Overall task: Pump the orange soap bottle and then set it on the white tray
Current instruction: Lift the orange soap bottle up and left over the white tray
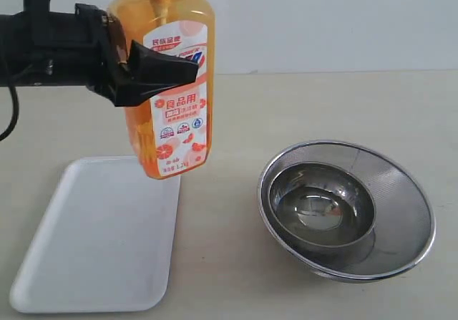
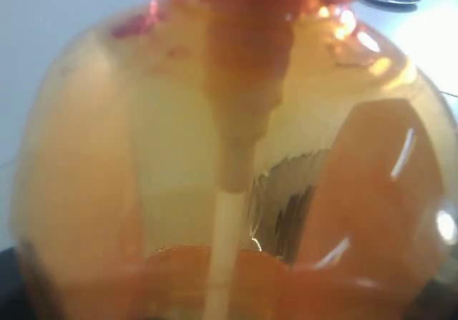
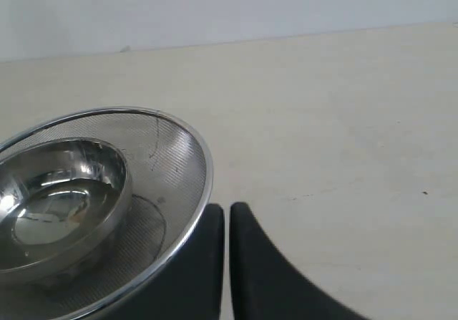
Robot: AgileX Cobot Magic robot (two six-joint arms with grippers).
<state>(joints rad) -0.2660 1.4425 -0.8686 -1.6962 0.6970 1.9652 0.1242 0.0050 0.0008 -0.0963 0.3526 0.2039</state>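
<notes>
1. Left gripper [image 1: 166, 66]: I have it clamped across the orange soap bottle [image 1: 170, 119] at the upper label, one black finger over the front face.
2. Bottle is near upright, leaning slightly. Its top is cut off by the edge of the exterior view, so I can't see the pump head there.
3. Bottle base sits over the far right corner of the white tray [image 1: 86, 255]. It looks lifted, but I can't confirm the gap.
4. Left wrist view is filled by the bottle [image 2: 107, 162], blurred orange, with the pale inner tube [image 2: 227, 234] running down the middle.
5. Right gripper [image 3: 227, 263]: fingers together with only a thin slit between them, holding nothing, just beside the rim of the steel mesh bowl [image 3: 195, 155].
6. Mesh bowl [image 1: 404, 212] is on the table [image 1: 322, 105] to the right of the tray, apart from it, with a smaller steel bowl [image 1: 322, 202] inside.
</notes>
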